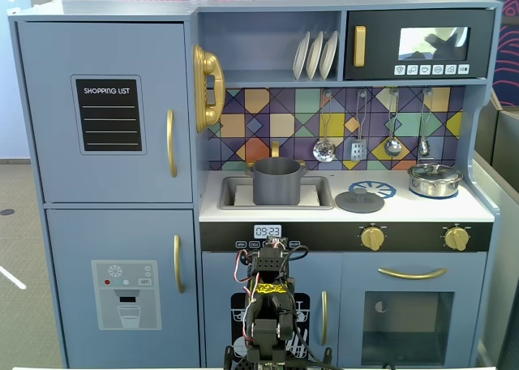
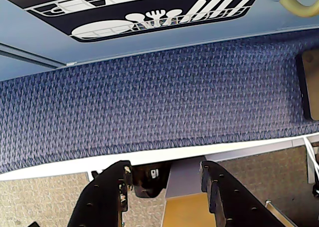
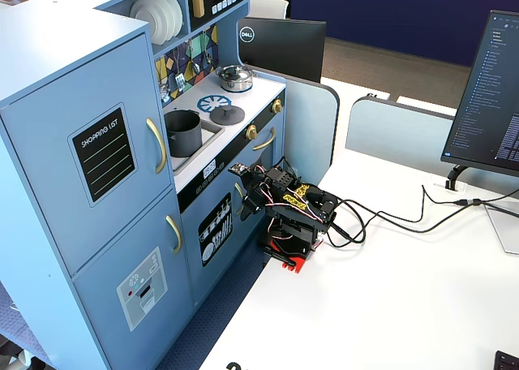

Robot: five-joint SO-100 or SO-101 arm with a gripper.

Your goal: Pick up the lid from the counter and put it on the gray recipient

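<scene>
A blue toy kitchen is standing against the edge of a white table, with a patterned tile backsplash, hanging utensils and a row of white plates on its upper shelf. The gray recipient is sitting upright in the sink on the counter, open at the top; in another fixed view it is showing as a dark pot in the same basin. The lid is lying flat on the counter just right of the sink in a fixed view, partly overlapping the blue-and-white burner print, and the shiny silver pot is resting further right with its own lid on. The arm is sitting folded low in front of the cabinet doors, well below the counter. In the wrist view the gripper is pointing down at blue carpet, its jaws spread apart and holding nothing.
</scene>
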